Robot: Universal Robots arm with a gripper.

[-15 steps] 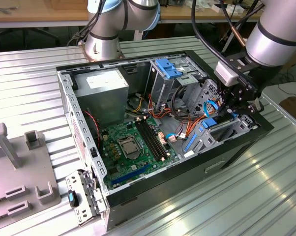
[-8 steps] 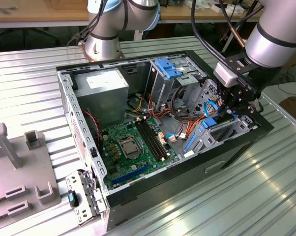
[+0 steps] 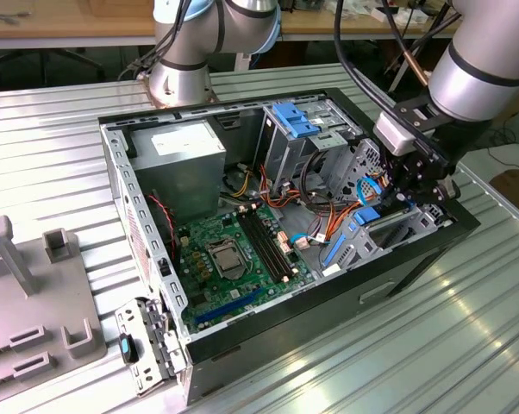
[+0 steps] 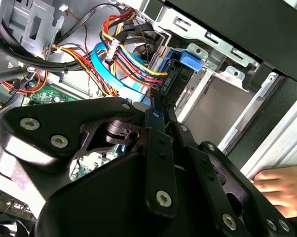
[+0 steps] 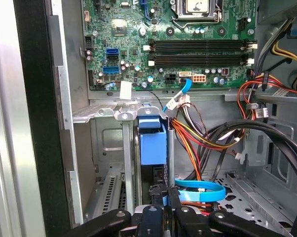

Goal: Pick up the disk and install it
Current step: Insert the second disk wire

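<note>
An open desktop computer case [image 3: 242, 341] lies on its side on a ribbed metal table [image 3: 397, 354]. A silver robot arm [image 3: 484, 60] reaches down from the exterior view's right into the case's drive bay corner. Its black gripper [image 3: 415, 185] sits low among the cables, just above the grey drive cage [image 3: 406, 226].

In the first wrist view, the gripper [image 5: 164, 195] has its two slim black fingers [image 5: 158, 193] drawn close together, their tips at the near edge of the disk [image 5: 153, 148]. The disk stands on edge inside a narrow vertical slot of the metal cage, seen as a bright blue carrier block with a darker body beneath it. It appears partly pushed into the slot, with the blue part towards the green motherboard [image 5: 188, 44]. A flat blue data cable [image 5: 200, 190] loops just beside the fingers, and red, yellow and orange power wires [image 5: 188, 143] run close by.

In the second wrist view, the gripper's black linkage fills the foreground, and its fingers [image 4: 158, 106] reach to the blue carrier [image 4: 180, 64] at the cage mouth. A bundle of coloured wires [image 4: 124, 54] plugs in right beside it. A person's hand [image 4: 281, 190] rests at the case's outer edge
</note>
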